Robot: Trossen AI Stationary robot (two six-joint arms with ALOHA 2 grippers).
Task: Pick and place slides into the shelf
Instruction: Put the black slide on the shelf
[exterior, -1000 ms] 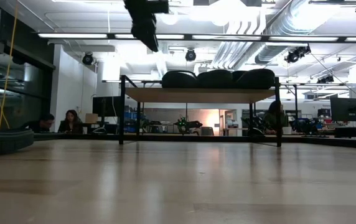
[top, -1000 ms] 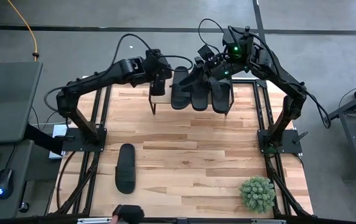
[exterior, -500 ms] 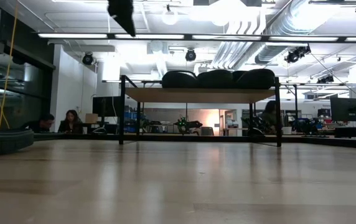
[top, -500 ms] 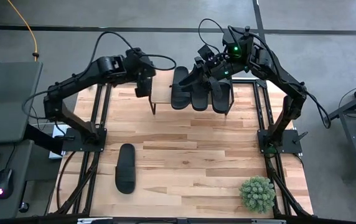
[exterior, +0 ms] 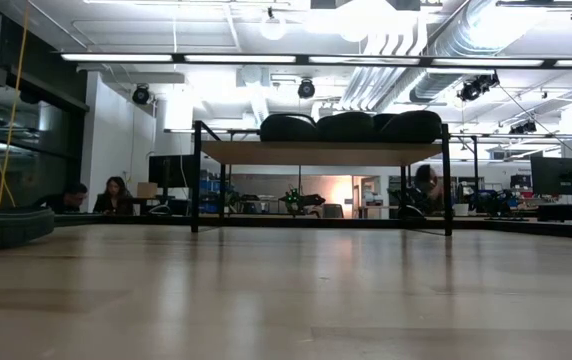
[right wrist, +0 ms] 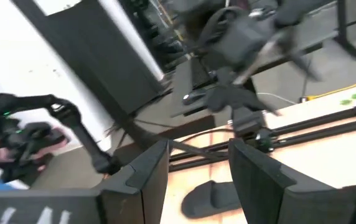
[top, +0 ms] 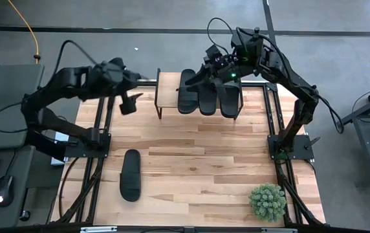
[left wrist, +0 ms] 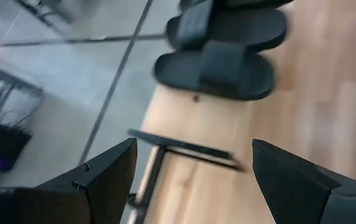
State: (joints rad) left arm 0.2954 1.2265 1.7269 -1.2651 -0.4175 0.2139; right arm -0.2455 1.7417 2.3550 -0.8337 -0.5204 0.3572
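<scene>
Three black slides (top: 206, 97) lie side by side, soles down, on the light wooden top of the shelf (top: 167, 90) at the table's far middle. In the low view they show as dark humps (exterior: 346, 127) on the shelf top (exterior: 321, 152). Another slide (top: 130, 175) lies flat on the table at the near left. My left gripper (top: 130, 102) hangs open above the table's far left, left of the shelf, with nothing between its fingers (left wrist: 97, 177). My right gripper (top: 193, 79) is open over the far side of the shelf, above the slides.
A small green potted plant (top: 267, 202) stands at the table's near right corner. The bare wood of the table (top: 224, 162) spreads between the shelf and the near edge. A desk with a mouse (top: 4, 191) stands left of the table. People sit in the room behind (exterior: 116, 195).
My left gripper has drawn away from the shelf's left end toward the table's left edge and risen, rolling as it went, and it has left the low view. It has stayed open and empty. The slides and the shelf have not moved.
</scene>
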